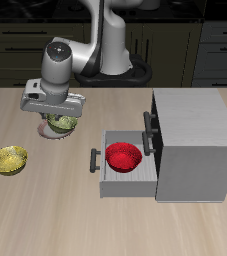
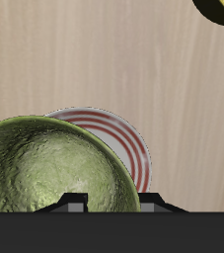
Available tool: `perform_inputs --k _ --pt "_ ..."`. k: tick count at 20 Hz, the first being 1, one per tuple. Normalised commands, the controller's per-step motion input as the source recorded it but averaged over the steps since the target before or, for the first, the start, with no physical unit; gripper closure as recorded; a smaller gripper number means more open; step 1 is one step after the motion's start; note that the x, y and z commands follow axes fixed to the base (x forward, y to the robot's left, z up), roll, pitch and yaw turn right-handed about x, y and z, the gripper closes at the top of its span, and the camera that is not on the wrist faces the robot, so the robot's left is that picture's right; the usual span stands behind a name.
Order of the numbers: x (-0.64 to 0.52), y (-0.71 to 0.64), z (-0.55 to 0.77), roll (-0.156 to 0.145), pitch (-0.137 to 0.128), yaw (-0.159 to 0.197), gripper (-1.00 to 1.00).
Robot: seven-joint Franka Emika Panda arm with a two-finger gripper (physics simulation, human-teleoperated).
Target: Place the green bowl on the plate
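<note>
The green bowl is olive and glossy with a mottled inside. It sits right under my gripper, which is partly open at the bowl's rim. The plate, pale with reddish rings, lies on the table just beneath and partly behind the bowl. A good part of the plate shows in the exterior view. The bowl covers much of the plate. Whether the bowl touches the plate cannot be told.
A yellow bowl rests on the table nearer the front edge, and its edge shows in the wrist view. A grey cabinet has its drawer pulled open, with a red bowl inside.
</note>
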Motion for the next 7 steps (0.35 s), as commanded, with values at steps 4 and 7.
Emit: perform_inputs --k 4,7 --pt "-0.02 0.04 0.03 0.006 0.002 0.010 -1.00" --pt "-0.03 0.02 0.02 0.005 -0.002 0.009 -1.00"
